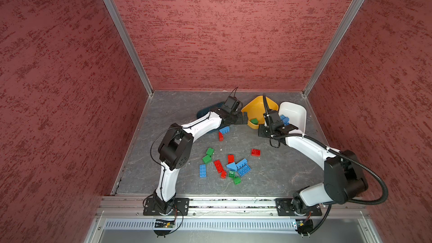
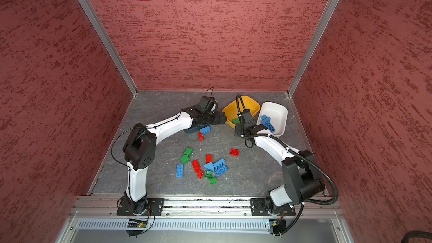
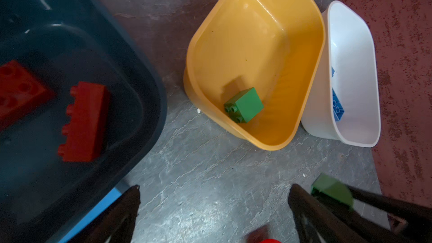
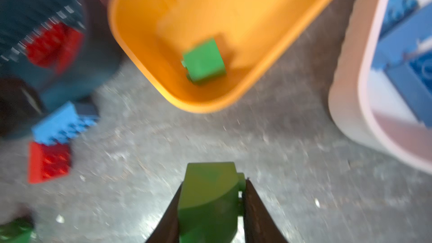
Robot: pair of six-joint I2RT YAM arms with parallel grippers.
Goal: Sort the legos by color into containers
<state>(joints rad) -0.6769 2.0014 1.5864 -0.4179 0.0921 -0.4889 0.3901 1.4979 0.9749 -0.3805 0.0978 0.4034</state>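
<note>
— Where was the green lego (image 4: 208, 204)?
— Clenched in my right hand (image 4: 214, 184), over the worktop (image 4: 280, 160), just short of the yellow tub (image 4: 140, 61) holding one green brick (image 4: 204, 60).
— Your left hand (image 3: 215, 186)?
— Released, spread wide between the teal tub (image 3: 145, 71) and the yellow one.

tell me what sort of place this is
Likely a robot lab test cell: red textured wall panels in aluminium framing enclose a grey stone-look tabletop, two white-and-black robot arms are bolted to a metal rail, and red, green and blue studded plastic bricks lie scattered for sorting.
</note>
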